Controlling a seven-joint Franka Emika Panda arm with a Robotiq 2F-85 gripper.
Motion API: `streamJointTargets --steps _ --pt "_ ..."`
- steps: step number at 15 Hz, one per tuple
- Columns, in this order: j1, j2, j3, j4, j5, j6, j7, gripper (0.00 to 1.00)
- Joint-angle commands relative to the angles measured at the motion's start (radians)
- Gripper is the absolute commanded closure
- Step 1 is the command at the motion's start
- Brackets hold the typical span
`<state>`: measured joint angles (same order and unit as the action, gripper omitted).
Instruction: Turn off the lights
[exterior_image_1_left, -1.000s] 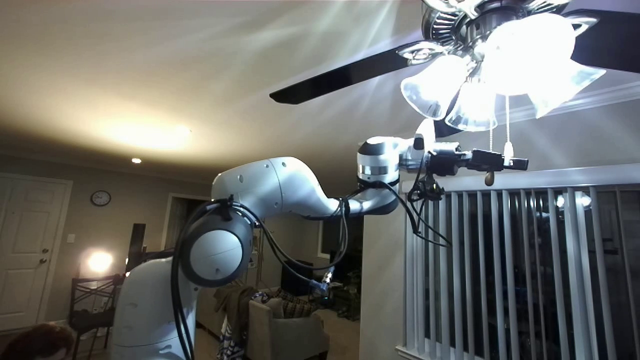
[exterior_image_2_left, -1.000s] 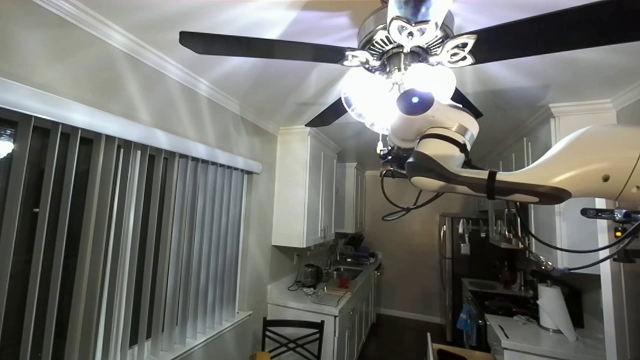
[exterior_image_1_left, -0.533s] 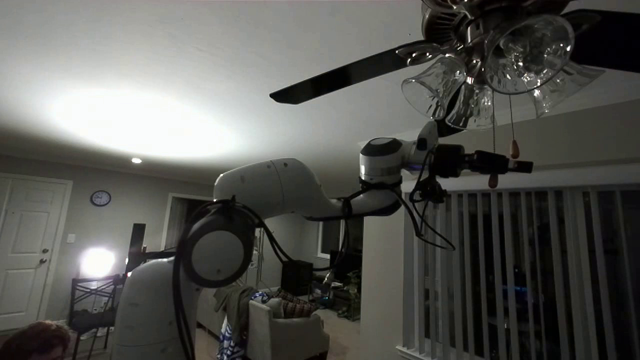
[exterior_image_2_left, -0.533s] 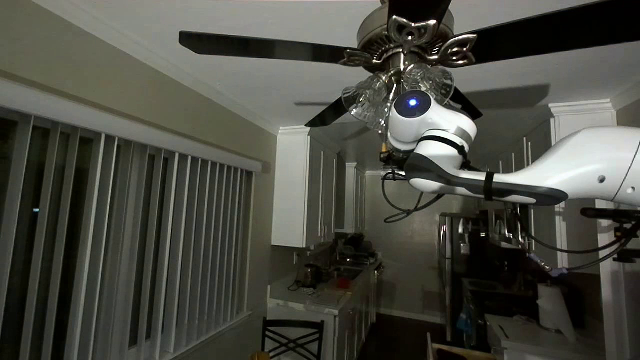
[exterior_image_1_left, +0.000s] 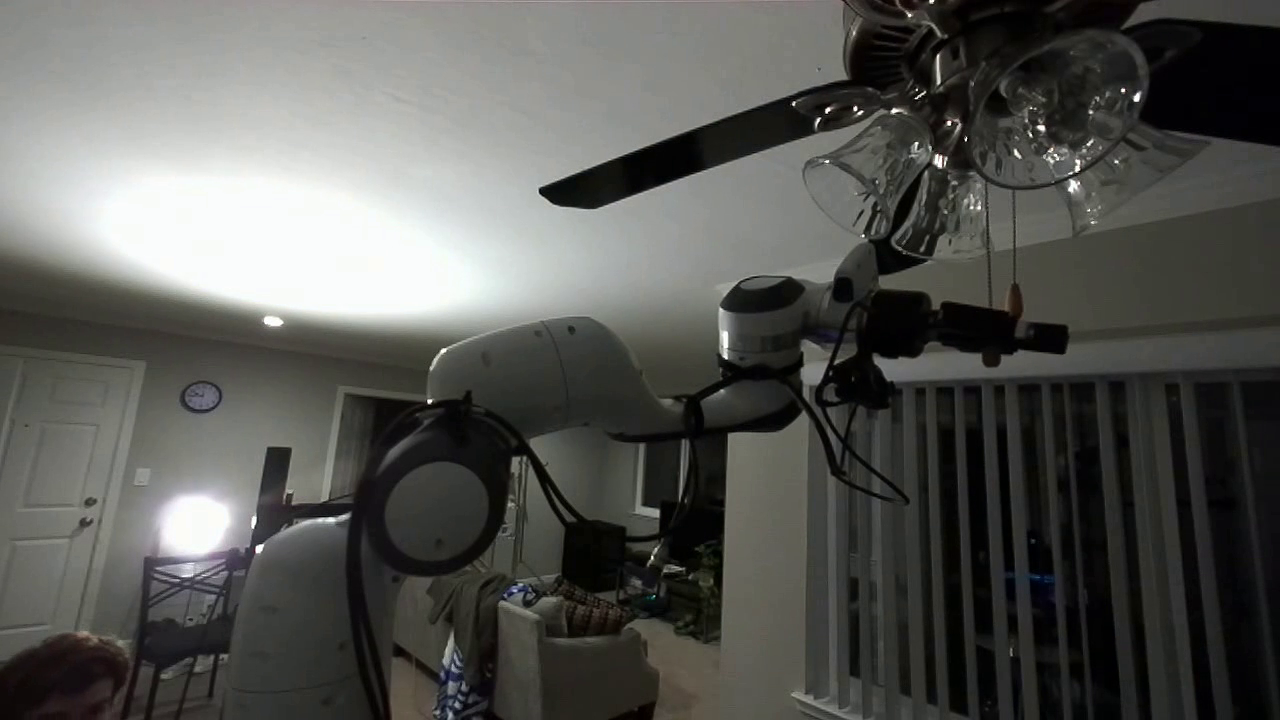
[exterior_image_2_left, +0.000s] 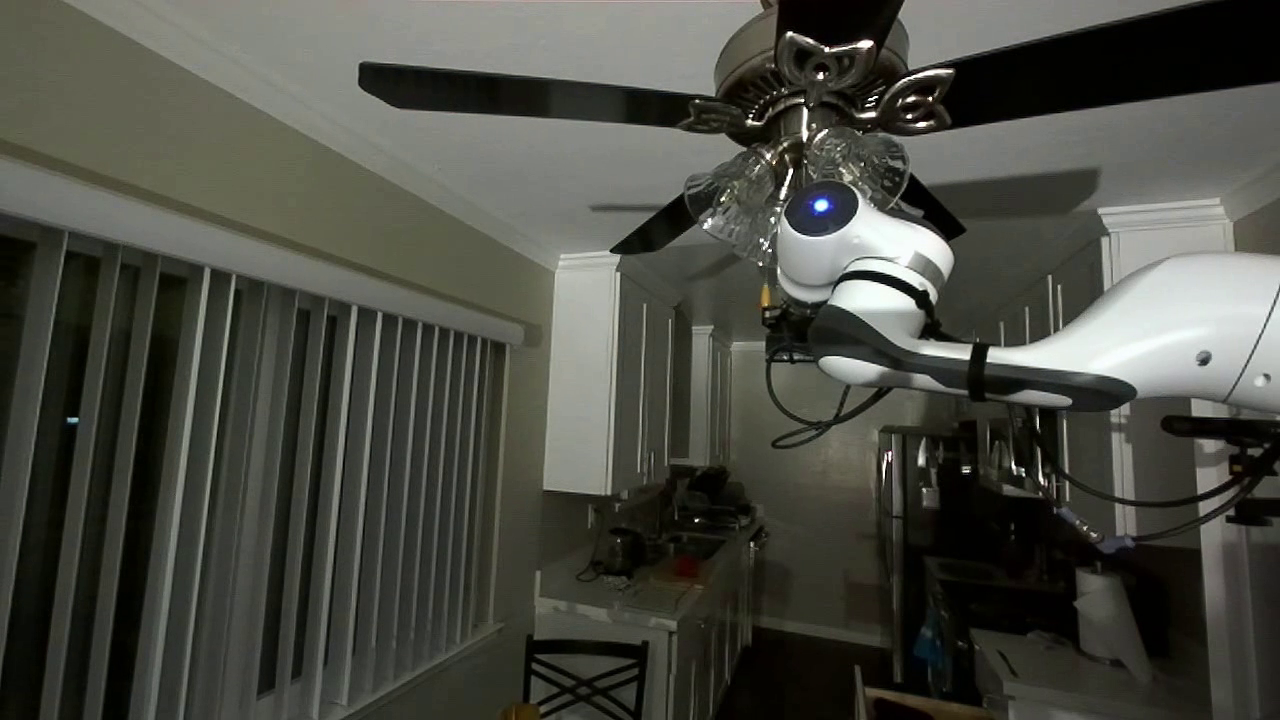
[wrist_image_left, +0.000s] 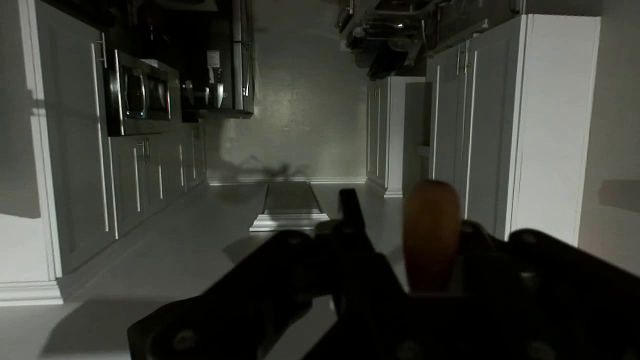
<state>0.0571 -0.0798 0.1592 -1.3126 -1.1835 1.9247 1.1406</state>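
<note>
The ceiling fan's glass light shades (exterior_image_1_left: 1060, 110) are dark in both exterior views (exterior_image_2_left: 735, 200). Two pull chains hang from the fan. A wooden pull knob (exterior_image_1_left: 1014, 300) hangs at the upper side of my gripper (exterior_image_1_left: 1040, 337); I cannot tell if it touches. The lower end of a second knob (exterior_image_1_left: 991, 359) shows just under the fingers, its upper part hidden by them. In the wrist view, upside down, a wooden knob (wrist_image_left: 431, 232) stands between the parted fingers of my gripper (wrist_image_left: 397, 220), nearer the right finger and hiding part of it.
Fan blades (exterior_image_1_left: 690, 145) spread above the arm, and the shades are close over the wrist. A window with vertical blinds (exterior_image_1_left: 960, 540) is behind the gripper. White cabinets (exterior_image_2_left: 600, 370) stand farther back. A lamp (exterior_image_1_left: 194, 525) glows across the room. A person's head (exterior_image_1_left: 65, 675) shows low.
The fan lights were bright one second ago and are dark in the later frames. The gripper has shifted slightly outward. The upper knob has swung back toward the gripper.
</note>
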Motion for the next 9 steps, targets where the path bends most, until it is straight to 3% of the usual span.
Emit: streamJointTargets --steps 1,6,9 --pt "0.003 -0.008 0.004 -0.004 0.01 -0.036 -0.009 0.36" --pt "0.005 -0.041 0.001 -0.058 0.047 -0.029 -0.012 0.04" --pt "0.009 -0.066 0.002 -0.105 0.094 -0.026 -0.022 0.0"
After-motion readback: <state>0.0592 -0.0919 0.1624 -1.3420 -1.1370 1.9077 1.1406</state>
